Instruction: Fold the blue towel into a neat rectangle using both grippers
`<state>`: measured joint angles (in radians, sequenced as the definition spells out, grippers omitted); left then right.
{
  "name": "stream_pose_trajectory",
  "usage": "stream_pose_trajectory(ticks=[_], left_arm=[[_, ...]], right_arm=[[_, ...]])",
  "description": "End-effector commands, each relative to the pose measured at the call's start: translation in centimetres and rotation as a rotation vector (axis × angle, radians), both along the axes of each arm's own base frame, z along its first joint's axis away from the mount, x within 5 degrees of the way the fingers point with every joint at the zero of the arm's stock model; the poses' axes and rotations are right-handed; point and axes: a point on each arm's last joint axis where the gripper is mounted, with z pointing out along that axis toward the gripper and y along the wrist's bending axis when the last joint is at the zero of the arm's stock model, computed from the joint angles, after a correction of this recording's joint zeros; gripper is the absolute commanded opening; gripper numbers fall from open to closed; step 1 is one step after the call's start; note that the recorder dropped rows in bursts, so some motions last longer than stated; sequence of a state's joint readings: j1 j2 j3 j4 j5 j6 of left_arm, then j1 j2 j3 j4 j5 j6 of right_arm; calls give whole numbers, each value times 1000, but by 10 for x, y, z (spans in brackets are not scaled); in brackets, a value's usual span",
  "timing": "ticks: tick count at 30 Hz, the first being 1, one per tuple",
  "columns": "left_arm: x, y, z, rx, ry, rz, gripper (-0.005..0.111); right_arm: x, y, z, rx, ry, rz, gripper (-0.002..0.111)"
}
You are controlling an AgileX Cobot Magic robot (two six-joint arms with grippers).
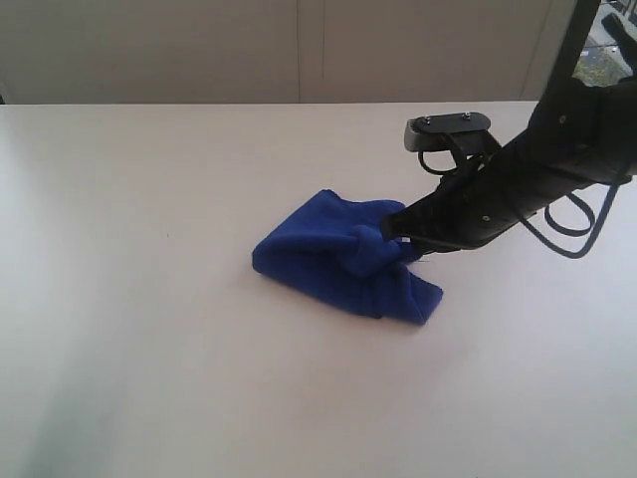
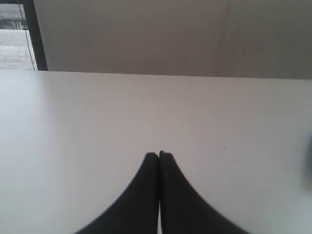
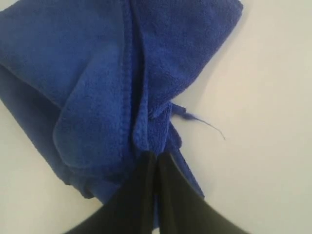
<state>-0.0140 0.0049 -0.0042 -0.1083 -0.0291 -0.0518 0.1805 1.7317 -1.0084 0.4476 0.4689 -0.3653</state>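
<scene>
Both shut: right claw (image 3: 156, 155) pinches the bunched blue towel (image 1: 318, 257) on the table (image 1: 149, 199), left claw (image 2: 159, 154) empty

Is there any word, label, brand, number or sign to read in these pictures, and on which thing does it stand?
No text can be read in any view.
The towel shows no tag or print, only a loose thread.
The right gripper and the left gripper show no marking.
The table is plain.
</scene>
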Motion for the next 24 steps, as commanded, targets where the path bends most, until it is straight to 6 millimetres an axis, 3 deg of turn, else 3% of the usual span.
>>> stream_pose_trajectory(ticks=[1,3,5,6,7,9,11,13,15,20,24], left_arm=[[0,0,0,-148,-8,18,0],[0,0,-2,-165,11,17,0],[-1,-1,-7,-166,74,11,0],[-2,-2,-6,-174,87,7,0],[-2,-2,-5,-179,82,6,0],[-1,-3,-3,-193,116,3,0],[1,-3,0,-201,155,1,0],[2,-3,2,-201,162,1,0],[2,-4,3,-208,166,-1,0],[-2,-12,16,-267,259,-72,0],[4,-31,45,-224,290,-307,0]], right_arm=[[1,1,6,33,-13,-27,0],[3,3,19,56,-40,-20,0],[4,12,49,112,-102,73,0],[2,26,69,173,-147,162,0],[1,33,73,196,-153,203,0],[-1,58,71,203,-180,293,0],[5,75,38,173,-114,327,0],[10,77,21,164,-75,318,0],[12,75,22,160,-87,309,0],[10,68,67,118,-209,337,0],[11,34,71,23,-137,218,0]])
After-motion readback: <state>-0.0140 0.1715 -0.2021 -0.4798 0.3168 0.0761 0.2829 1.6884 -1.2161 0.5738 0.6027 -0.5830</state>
